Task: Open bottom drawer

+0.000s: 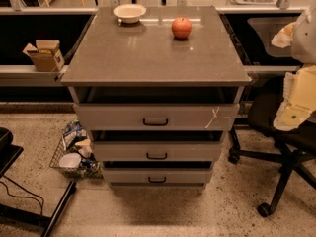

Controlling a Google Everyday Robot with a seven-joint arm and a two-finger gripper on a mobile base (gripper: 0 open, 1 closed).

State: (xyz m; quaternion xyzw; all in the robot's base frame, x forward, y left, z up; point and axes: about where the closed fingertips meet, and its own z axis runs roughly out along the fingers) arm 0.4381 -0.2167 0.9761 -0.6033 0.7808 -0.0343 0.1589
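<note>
The gripper (297, 101) hangs at the right edge of the frame, above an office chair (276, 147) and well apart from the cabinet; whether it is open or closed cannot be told. The bottom drawer (123, 176) is at lower centre, the lowest of three fronts, with a small dark handle (157, 179) and a dark strip above it. Over it are the middle drawer (123, 151) and the top drawer (113, 116), which has a white mark (213, 116). An apple (181, 27) and a bowl (129, 13) sit on the cabinet top (148, 58).
</note>
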